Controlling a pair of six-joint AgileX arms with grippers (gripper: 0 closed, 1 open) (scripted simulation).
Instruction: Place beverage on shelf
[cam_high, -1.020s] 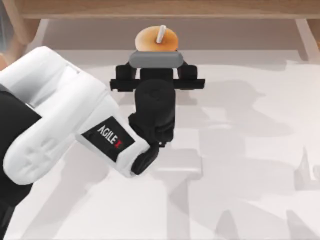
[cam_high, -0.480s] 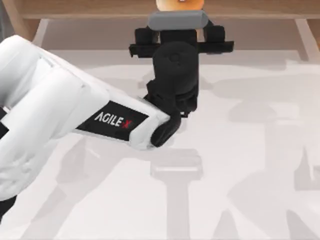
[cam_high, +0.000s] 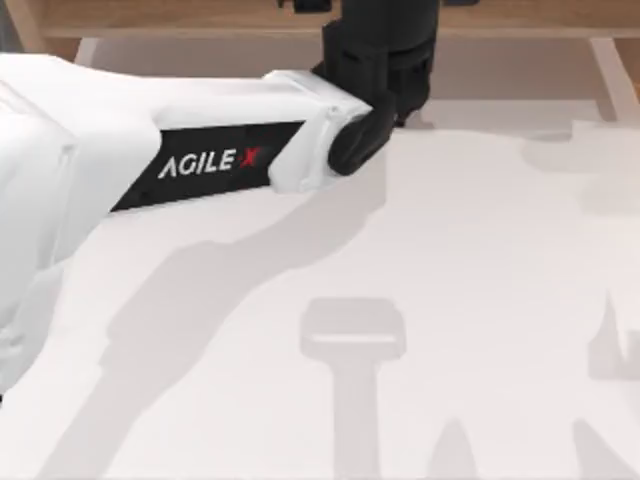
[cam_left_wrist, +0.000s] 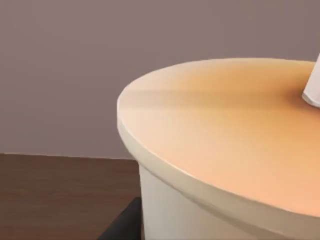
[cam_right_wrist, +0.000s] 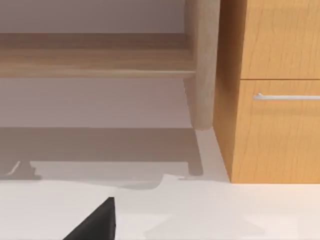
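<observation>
The beverage (cam_left_wrist: 225, 130) looms close in the left wrist view: a flat orange-tan lid over a pale cup wall, with the white straw (cam_left_wrist: 313, 85) at the picture's edge. One dark finger (cam_left_wrist: 122, 227) of my left gripper lies against the cup's side, shut on it. Behind the cup runs a brown wooden board (cam_left_wrist: 55, 195) of the shelf. From above, my left arm (cam_high: 200, 160) stretches to the far edge, its black wrist (cam_high: 380, 50) over the shelf (cam_high: 180, 15) board. The right wrist view shows the shelf's board (cam_right_wrist: 95, 62) and its slanted support (cam_right_wrist: 202, 65).
A wooden cabinet (cam_right_wrist: 275, 125) with a metal drawer handle (cam_right_wrist: 287, 96) stands beside the shelf's right support. White tabletop (cam_high: 450, 300) spreads in front of the shelf. A dark finger (cam_right_wrist: 95, 225) of my parked right gripper sits low over the table.
My left arm has reached farther toward the shelf. The cup has gone past the top view's far edge.
</observation>
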